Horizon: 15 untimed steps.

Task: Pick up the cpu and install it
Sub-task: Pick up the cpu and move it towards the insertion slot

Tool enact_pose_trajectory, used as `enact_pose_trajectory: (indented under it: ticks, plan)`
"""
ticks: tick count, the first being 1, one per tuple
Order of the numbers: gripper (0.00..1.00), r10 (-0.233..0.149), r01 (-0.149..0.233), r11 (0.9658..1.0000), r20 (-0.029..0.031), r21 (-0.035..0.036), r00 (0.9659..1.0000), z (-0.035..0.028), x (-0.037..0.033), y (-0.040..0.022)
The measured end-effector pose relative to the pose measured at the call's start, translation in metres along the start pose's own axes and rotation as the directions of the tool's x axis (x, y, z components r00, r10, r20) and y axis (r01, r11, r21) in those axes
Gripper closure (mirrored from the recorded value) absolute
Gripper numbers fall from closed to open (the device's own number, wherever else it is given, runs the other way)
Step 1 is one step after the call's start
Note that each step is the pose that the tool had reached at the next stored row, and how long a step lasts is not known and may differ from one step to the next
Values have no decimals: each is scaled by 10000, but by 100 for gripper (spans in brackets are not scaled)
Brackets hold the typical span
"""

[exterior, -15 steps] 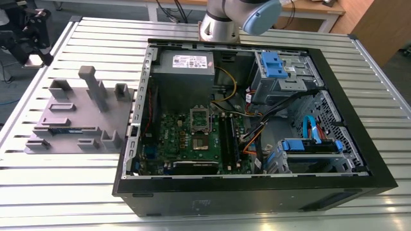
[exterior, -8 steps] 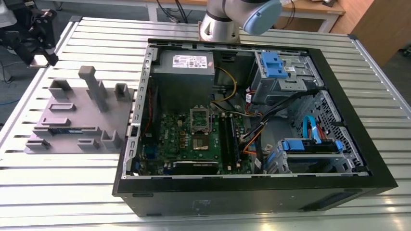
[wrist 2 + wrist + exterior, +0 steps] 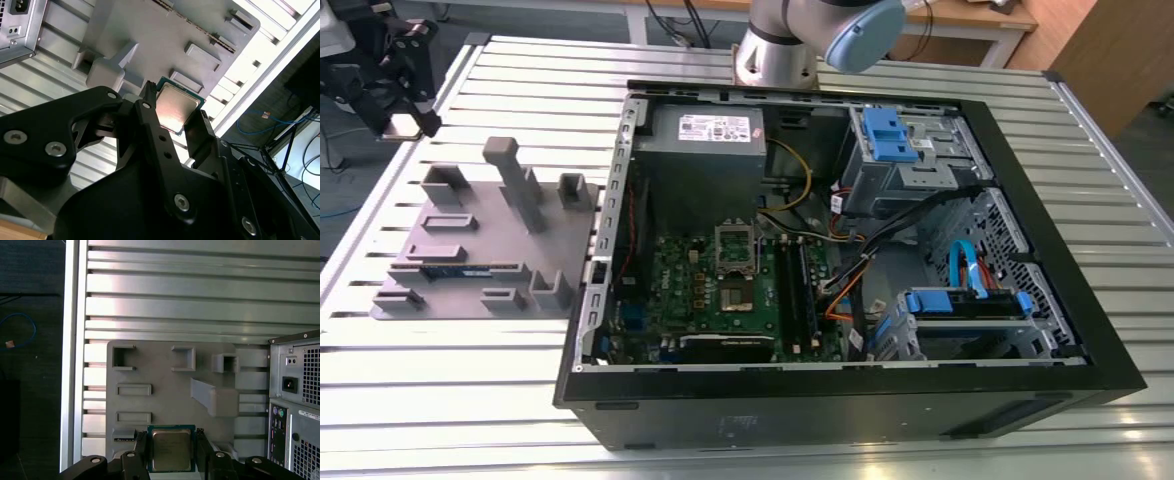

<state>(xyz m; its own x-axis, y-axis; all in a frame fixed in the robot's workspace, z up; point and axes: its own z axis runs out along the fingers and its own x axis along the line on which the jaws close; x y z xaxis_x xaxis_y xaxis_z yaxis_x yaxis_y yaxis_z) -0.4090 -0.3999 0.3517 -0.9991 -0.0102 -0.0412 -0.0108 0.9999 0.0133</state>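
The cpu [image 3: 171,449], a small square chip with a shiny metal top, sits between my gripper's [image 3: 171,452] two black fingers [image 3: 141,452], which are shut on its edges. In the second wrist view the cpu [image 3: 176,107] is held the same way in the gripper [image 3: 175,120], lifted off the grey tray [image 3: 165,30]. In the exterior view the gripper [image 3: 403,118] hangs at the far left, above and beyond the grey tray [image 3: 467,230], with the pale cpu [image 3: 408,125] at its tip. The motherboard socket [image 3: 738,297] lies in the open computer case [image 3: 854,250], its metal frame [image 3: 736,243] raised.
A dark memory stick [image 3: 454,270] lies on the tray among grey upright posts [image 3: 520,185]. The case holds a power supply [image 3: 707,135], blue drive brackets [image 3: 887,135] and loose cables [image 3: 854,270]. The slatted metal table [image 3: 175,290] ends close to the gripper, with floor and cables beyond.
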Motion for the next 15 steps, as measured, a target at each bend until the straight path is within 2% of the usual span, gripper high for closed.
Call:
enact_pose_trajectory:
  ticks: [5, 10, 15]
  plan:
    - [53, 0, 0, 10000, -1, 0, 10000, -3, 0, 0]
    - [53, 0, 0, 10000, -1, 0, 10000, -54, -3, 1]
    - [53, 0, 0, 10000, 0, 0, 10000, -60, -12, 1]
